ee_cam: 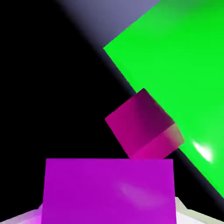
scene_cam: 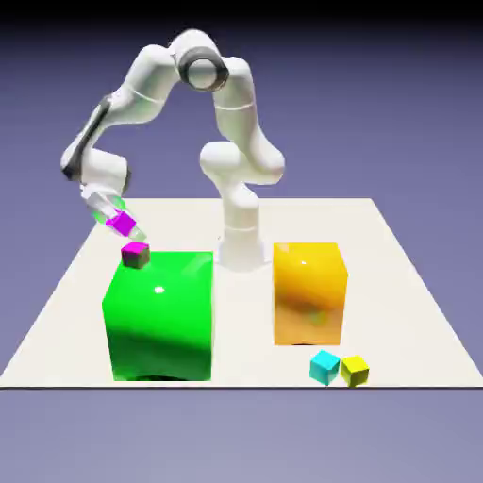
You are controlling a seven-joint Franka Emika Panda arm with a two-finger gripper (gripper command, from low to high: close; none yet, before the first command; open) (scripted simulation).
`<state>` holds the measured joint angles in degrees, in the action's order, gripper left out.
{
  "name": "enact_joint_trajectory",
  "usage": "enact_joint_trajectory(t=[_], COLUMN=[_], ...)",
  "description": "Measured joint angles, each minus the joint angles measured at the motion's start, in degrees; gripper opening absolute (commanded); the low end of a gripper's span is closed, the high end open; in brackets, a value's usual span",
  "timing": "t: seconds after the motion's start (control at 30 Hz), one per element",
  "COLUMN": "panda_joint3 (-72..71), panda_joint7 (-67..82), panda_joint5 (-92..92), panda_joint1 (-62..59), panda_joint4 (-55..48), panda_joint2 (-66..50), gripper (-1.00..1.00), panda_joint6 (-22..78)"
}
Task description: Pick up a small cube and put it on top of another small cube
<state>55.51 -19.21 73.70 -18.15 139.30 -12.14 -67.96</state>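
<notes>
My gripper [scene_cam: 124, 224] is shut on the small bright magenta cube [scene_cam: 123, 224], held tilted in the air just up and to the exterior view's left of the other small cube. In the hand view the held cube [ee_cam: 108, 190] fills the bottom and hides most of my fingertips. The other small cube [scene_cam: 136, 254], magenta on top with dull brownish sides, sits on the far left corner of the big green block [scene_cam: 162, 316]. The hand view shows this cube [ee_cam: 142, 126] just beyond the held one, at the edge of the green block [ee_cam: 175, 78].
A big orange block [scene_cam: 309, 292] stands at the exterior view's right of the green one. A small cyan cube [scene_cam: 324, 367] and a small yellow cube [scene_cam: 355, 370] lie side by side near the table's front edge. The robot's base [scene_cam: 241, 247] rises behind the blocks.
</notes>
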Motion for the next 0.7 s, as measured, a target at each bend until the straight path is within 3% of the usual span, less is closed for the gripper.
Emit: enact_joint_trajectory(t=[0.4, 0.7], panda_joint3=[-10.41, -28.43], panda_joint7=[-5.78, -16.13], panda_joint5=[-29.89, -51.03], panda_joint1=[16.47, 28.57], panda_joint4=[-20.53, -29.1], panda_joint2=[6.64, -3.35], gripper=[-1.0, -1.0], panda_joint6=[-5.48, -12.79])
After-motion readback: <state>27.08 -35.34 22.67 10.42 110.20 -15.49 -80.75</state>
